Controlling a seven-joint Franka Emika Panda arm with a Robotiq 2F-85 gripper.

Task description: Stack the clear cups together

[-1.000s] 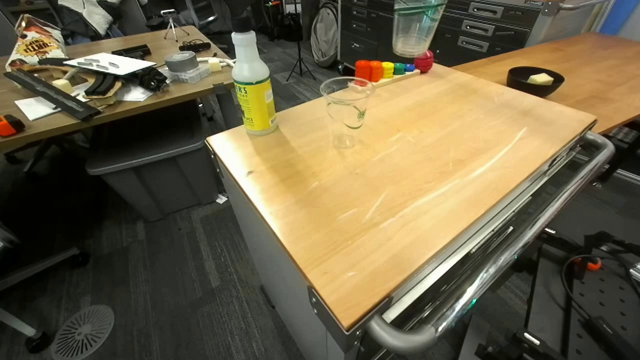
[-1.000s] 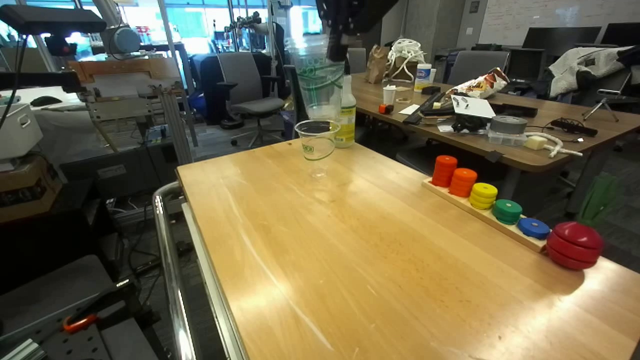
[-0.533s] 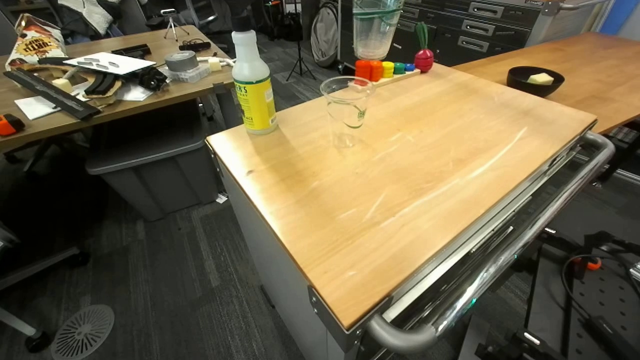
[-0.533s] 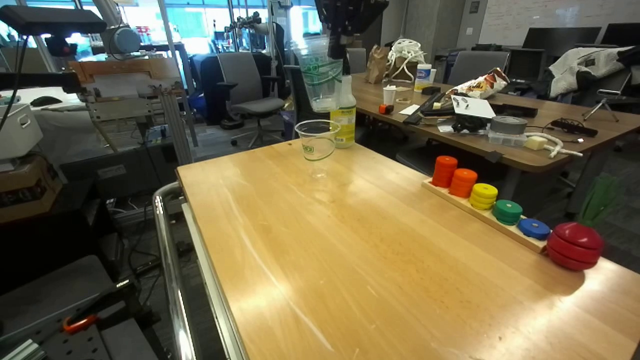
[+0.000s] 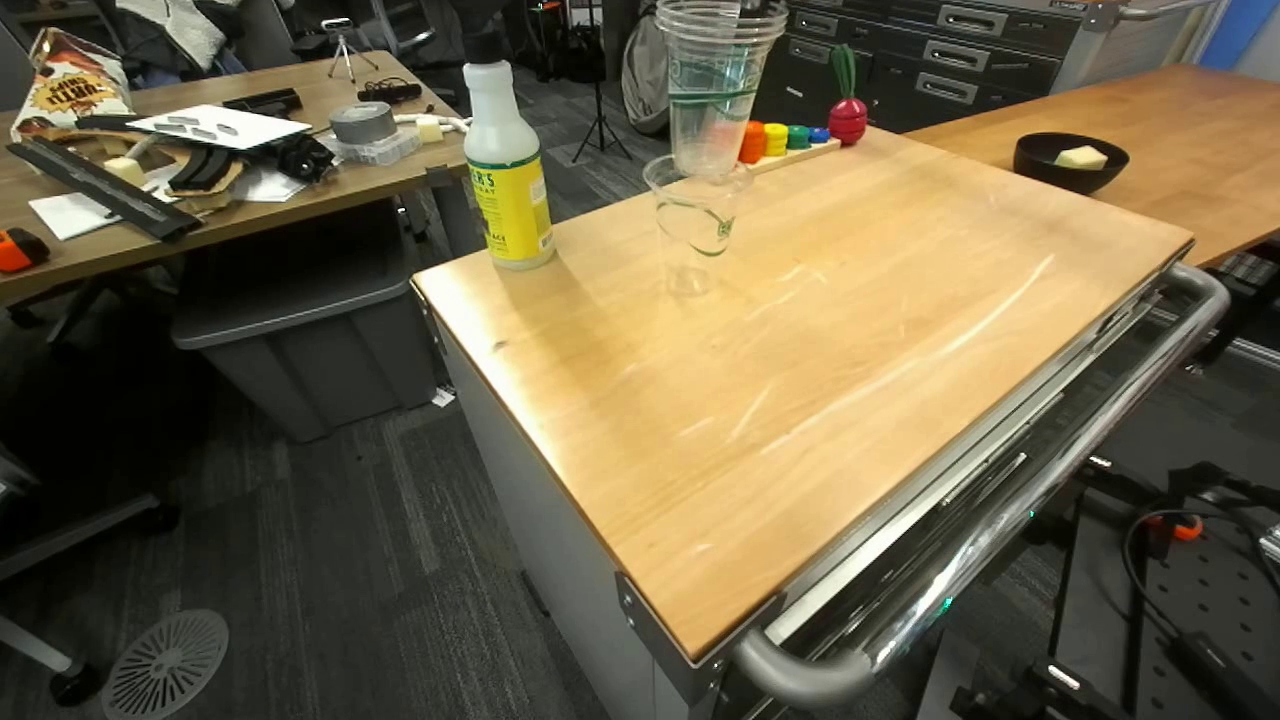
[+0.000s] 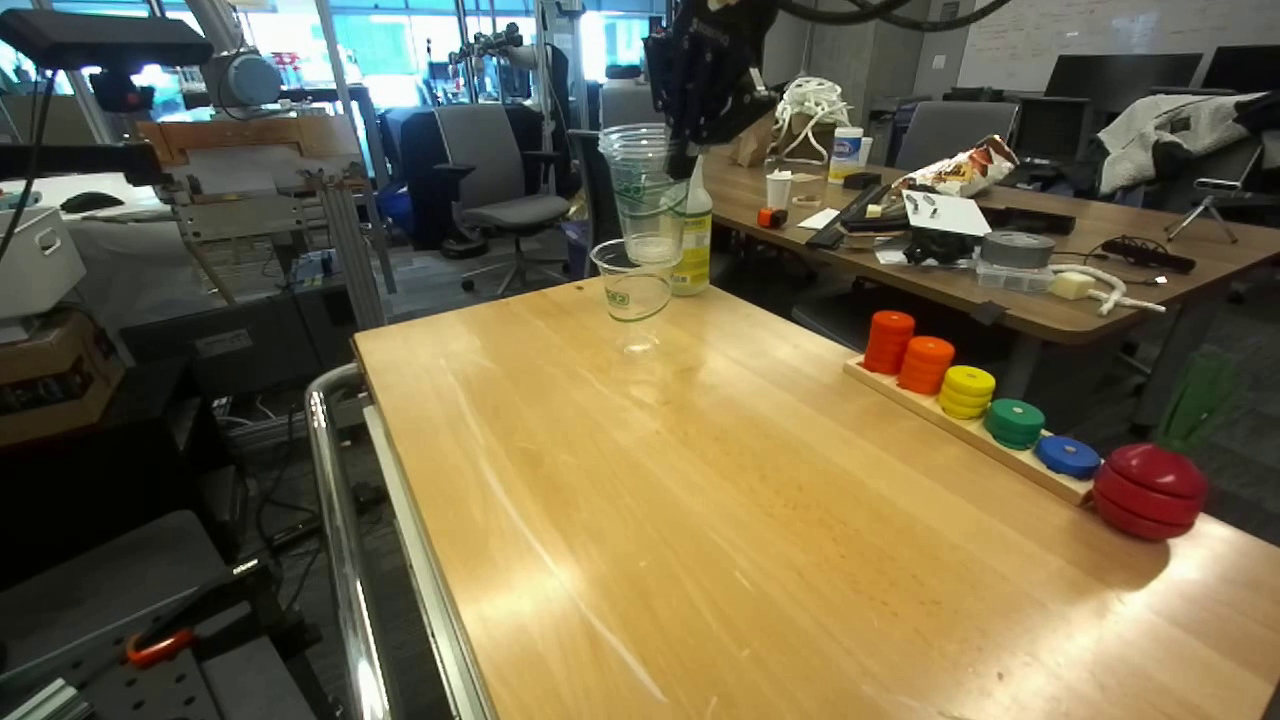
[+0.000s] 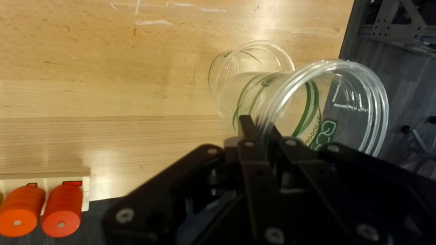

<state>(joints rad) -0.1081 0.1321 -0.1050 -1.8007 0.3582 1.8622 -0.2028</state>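
One clear cup (image 5: pixel 690 240) stands upright on the wooden tabletop (image 5: pixel 850 330); it also shows in an exterior view (image 6: pixel 637 305) and in the wrist view (image 7: pixel 226 66). My gripper (image 7: pixel 258 127) is shut on the rim wall of a nested stack of clear cups (image 7: pixel 310 98). The stack (image 5: pixel 712 100) hangs over the standing cup, base down. In both exterior views its base overlaps the standing cup's rim; I cannot tell whether it is inside the mouth. The gripper (image 6: pixel 682 160) is at the stack's rim in an exterior view.
A yellow-green bottle (image 5: pixel 510 180) stands close to the standing cup, at the table's edge. A row of coloured ring stacks on a wooden base (image 6: pixel 965 425) and a red radish toy (image 6: pixel 1150 490) lie along a table edge. A metal handle (image 5: pixel 1000 540) runs along the cart's side.
The held stack has moved left and down in an exterior view, and down in both, from apart from the standing cup to overlapping its rim. The standing cup stays in about the same place.
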